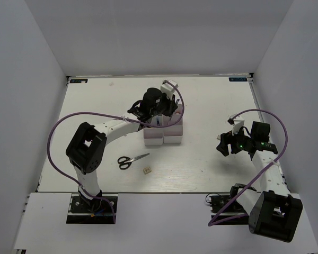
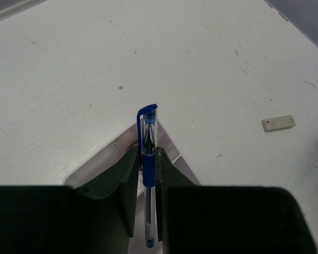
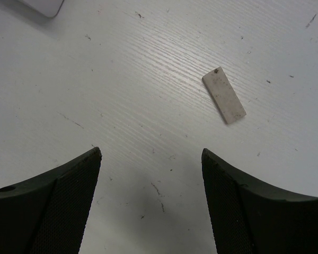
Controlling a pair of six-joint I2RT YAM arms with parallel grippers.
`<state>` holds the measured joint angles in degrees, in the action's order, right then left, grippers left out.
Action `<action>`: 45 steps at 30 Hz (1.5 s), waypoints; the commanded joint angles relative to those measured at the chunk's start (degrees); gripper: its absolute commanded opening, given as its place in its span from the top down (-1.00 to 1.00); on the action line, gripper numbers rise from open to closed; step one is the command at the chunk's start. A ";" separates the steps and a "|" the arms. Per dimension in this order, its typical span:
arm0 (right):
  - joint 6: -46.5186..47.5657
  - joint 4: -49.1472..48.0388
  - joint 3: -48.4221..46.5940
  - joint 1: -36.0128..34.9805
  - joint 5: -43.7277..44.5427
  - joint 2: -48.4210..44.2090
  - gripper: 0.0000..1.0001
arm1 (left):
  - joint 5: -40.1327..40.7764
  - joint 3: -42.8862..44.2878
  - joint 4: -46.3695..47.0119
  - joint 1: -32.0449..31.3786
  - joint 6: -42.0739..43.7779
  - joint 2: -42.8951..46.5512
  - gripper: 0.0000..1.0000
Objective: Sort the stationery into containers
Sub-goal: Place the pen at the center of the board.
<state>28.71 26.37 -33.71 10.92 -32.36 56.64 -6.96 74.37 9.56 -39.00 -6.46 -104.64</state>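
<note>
White table (image 1: 212, 100) seen from above shows black-handled scissors (image 1: 131, 160) and a tiny beige square block (image 1: 147, 170). Wrist views show a small white eraser (image 3: 224, 94). Left gripper (image 2: 146, 156) squeezes a blue plastic pen (image 2: 148, 180) over the white bins (image 1: 163, 136). Right gripper (image 3: 151, 159) is wide apart, holding nothing.

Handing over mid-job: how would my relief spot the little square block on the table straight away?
Start at the white bins at the centre of the top view. Move down and left to the black-handled scissors; the block lies just below their blade tips, not touching. It is tiny, beige and square, far smaller than the scissors.
</note>
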 commanded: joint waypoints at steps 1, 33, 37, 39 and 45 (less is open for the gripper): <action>0.38 -1.67 0.32 0.33 -1.13 0.22 -0.57 | -1.04 -1.68 2.30 -0.19 0.74 1.11 0.99; 20.14 1.16 -13.92 0.33 5.11 23.24 -0.49 | 22.16 -4.21 -50.13 -11.53 -15.84 34.65 -0.50; 25.69 1.31 -16.03 -0.11 4.24 28.25 -0.62 | 25.41 -17.19 -57.00 -11.10 -20.68 44.60 -0.63; 27.53 3.32 -19.80 -0.19 3.01 32.72 -0.62 | 26.20 -19.95 -59.99 -11.01 -23.32 49.93 -0.63; 27.19 2.72 -25.08 -1.25 3.44 40.55 -0.51 | 24.02 -31.20 -59.84 -11.01 -31.94 57.17 -0.58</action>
<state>53.58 28.99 -56.07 10.41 -28.05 95.22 16.75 44.71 -48.34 -50.09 -32.42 -49.74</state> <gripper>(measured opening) 0.768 0.798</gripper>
